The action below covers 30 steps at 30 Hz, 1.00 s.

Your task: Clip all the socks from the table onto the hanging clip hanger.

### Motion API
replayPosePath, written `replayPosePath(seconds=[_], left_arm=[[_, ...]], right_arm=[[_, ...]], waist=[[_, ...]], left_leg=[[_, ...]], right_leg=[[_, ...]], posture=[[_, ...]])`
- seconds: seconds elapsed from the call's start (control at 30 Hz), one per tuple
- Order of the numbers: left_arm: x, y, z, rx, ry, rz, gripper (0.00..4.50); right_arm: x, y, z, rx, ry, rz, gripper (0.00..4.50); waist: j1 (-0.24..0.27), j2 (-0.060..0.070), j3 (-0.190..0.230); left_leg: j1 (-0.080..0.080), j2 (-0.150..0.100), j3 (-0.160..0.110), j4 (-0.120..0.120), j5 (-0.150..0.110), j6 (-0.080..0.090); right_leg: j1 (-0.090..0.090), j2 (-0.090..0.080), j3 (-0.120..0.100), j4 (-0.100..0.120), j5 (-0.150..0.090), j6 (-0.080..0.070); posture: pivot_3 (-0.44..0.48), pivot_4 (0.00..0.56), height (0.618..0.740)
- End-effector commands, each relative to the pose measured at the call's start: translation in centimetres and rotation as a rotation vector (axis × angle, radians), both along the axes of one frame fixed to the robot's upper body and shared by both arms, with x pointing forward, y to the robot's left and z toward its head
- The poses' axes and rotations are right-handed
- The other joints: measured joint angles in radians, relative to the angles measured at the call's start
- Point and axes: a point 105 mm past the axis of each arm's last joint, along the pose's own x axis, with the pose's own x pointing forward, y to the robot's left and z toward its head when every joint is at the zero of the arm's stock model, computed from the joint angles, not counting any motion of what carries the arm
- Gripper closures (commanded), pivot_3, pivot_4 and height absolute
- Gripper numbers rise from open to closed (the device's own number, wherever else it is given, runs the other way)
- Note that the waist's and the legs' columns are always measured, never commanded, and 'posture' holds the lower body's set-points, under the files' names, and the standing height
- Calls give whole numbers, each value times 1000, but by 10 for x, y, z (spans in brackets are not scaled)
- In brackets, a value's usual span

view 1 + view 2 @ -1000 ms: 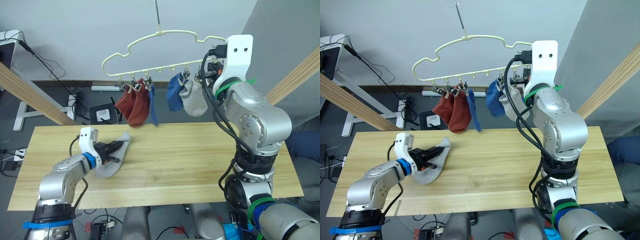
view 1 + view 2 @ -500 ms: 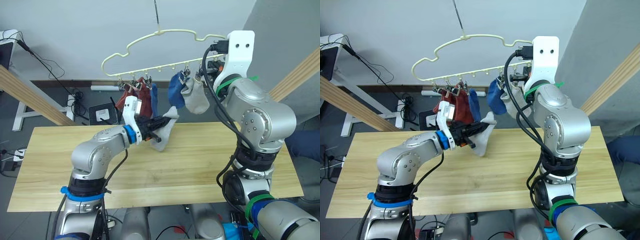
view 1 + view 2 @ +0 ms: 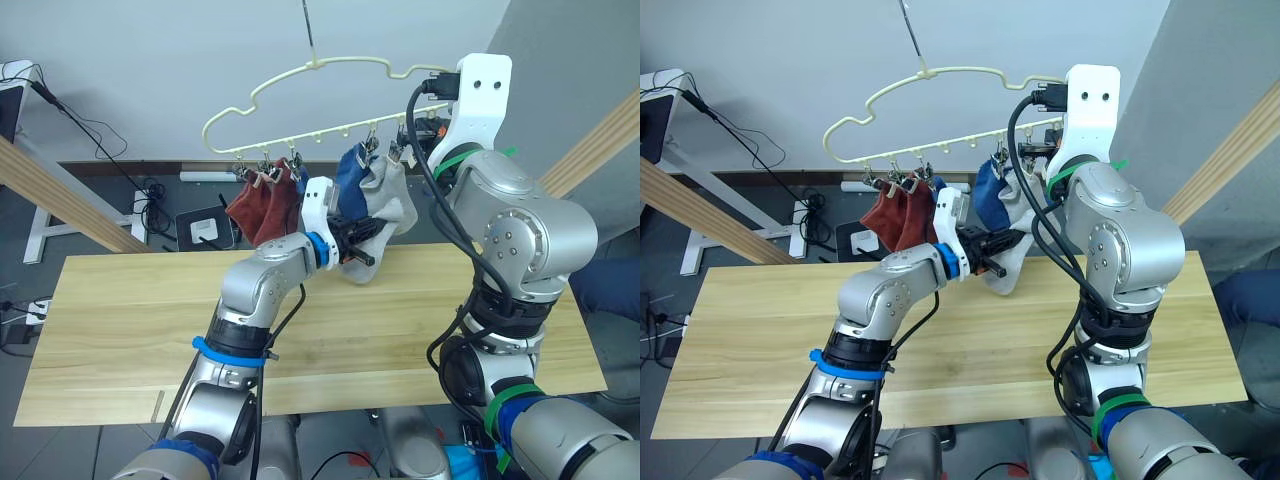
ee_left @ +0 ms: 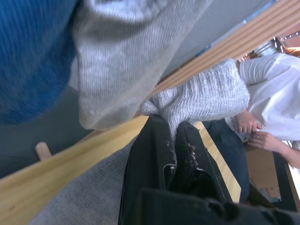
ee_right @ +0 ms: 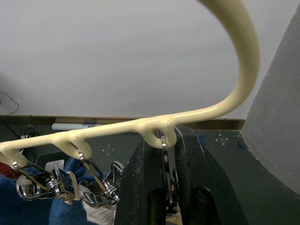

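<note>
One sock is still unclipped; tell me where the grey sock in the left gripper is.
In the left eye view, the grey sock is shut in the left gripper, above the table, just below the clipped grey sock.

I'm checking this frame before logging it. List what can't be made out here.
- Right gripper: in the head views the right arm hides it; in the right wrist view its fingers flank a clip, contact unclear.
- Blue sock behind the hung grey sock: whether one or two, overlap hides it.
- Held grey sock in the left gripper: its lower part is cut off at the left wrist view's edge.
</note>
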Motion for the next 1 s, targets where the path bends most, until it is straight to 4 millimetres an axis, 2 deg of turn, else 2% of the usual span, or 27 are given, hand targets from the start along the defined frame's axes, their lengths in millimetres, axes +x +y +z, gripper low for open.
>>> replayPosePath(seconds=[0.03,0.27,0.37,0.53,0.9,1.0], left_arm=[[5,-7,12,-35,-42,13,4486],[14,-20,31,-91,-69,23,4486],[15,-22,33,-98,-73,21,4486],[15,-30,50,-137,-93,-1,4486],[17,-33,57,-172,-88,-6,4486],[17,-33,57,-169,-91,-8,4500]], right_arm=[[-8,-1,17,25,-70,-4,4255],[-9,0,16,38,-60,0,4255],[-9,1,15,39,-59,0,4255],[-10,1,14,44,-57,-2,4255],[-10,2,13,48,-55,3,4255],[-9,2,12,50,-52,6,3595]], waist=[[0,0,0],[0,0,0],[-1,0,0],[-3,0,0],[-3,0,0],[-4,0,0]], left_leg=[[0,0,0,0,0,0],[0,0,0,0,0,0],[0,0,0,0,0,0],[0,0,0,0,0,0],[0,0,0,0,0,0],[0,0,0,0,0,0]], right_leg=[[0,0,0,0,0,0],[0,0,0,0,0,0],[0,0,0,0,0,0],[0,0,0,0,0,0],[0,0,0,0,0,0],[0,0,0,0,0,0]], posture=[[-296,358,740],[-300,359,740],[-304,355,740],[-308,354,740],[-311,347,740],[-308,347,740]])
